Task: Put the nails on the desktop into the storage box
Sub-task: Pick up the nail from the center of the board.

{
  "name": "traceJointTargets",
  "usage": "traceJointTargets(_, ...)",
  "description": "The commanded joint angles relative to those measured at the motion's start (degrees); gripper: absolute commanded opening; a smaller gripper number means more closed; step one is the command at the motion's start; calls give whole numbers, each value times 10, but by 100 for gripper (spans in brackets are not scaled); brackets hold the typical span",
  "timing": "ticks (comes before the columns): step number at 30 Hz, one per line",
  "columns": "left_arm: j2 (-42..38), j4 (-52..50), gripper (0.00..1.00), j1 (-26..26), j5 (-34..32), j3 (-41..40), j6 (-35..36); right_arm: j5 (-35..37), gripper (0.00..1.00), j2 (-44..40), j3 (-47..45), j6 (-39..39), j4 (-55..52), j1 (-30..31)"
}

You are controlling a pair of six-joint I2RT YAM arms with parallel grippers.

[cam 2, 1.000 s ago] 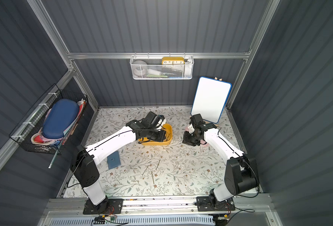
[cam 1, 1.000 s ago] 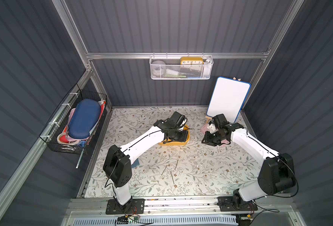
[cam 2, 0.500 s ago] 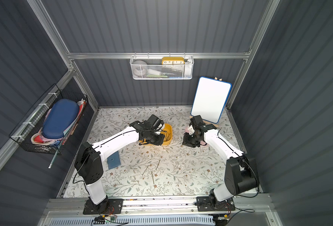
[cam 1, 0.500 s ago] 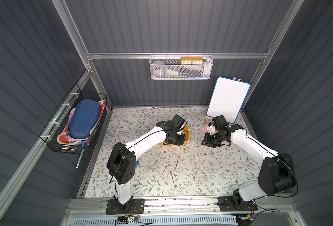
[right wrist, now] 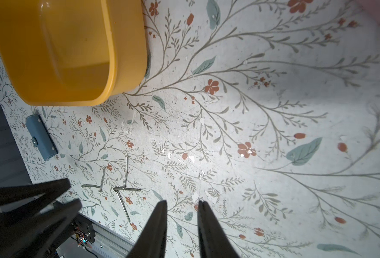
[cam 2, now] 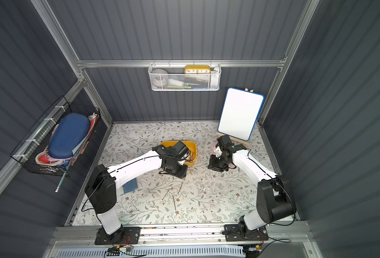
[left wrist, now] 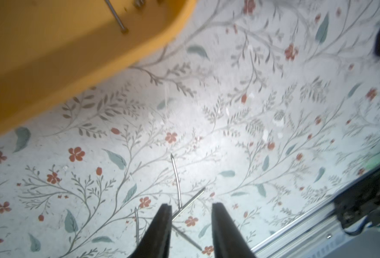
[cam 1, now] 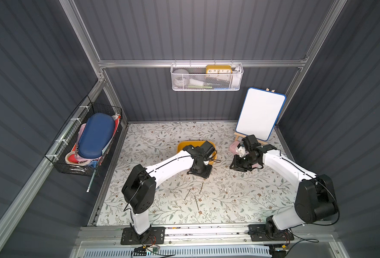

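Left gripper (left wrist: 191, 205) and right gripper (right wrist: 182, 202) both gape empty; nails (cam 1: 201, 187) lie 6 o'clock of the yellow storage box (cam 1: 184, 146).

Left arm (cam 1: 169, 164) and right arm (cam 1: 283, 163) are stretching forward; left gripper (left wrist: 190, 205) and right gripper (right wrist: 182, 202) are pointing down, jaws parted, gripping nothing.

Robot lab cell, alu frame (cam 1: 202, 63), grey panels (cam 1: 184, 29)

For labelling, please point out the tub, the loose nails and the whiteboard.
tub (right wrist: 131, 44), right wrist view, outer wall.
nails (right wrist: 126, 170), right wrist view, shaft of one nail.
whiteboard (cam 1: 260, 114), in a top view, white face.
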Motion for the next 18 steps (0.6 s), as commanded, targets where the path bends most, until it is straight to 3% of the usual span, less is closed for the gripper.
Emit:
traceJointTargets(1, -14, -38, 42, -11, -7, -23, -12, -11, 28, -12, -5, -7, 1, -3)
traceJointTargets(18, 64, -11, 30, -14, 11, -55, -5, -12, 28, 1, -7, -13, 6, -3)
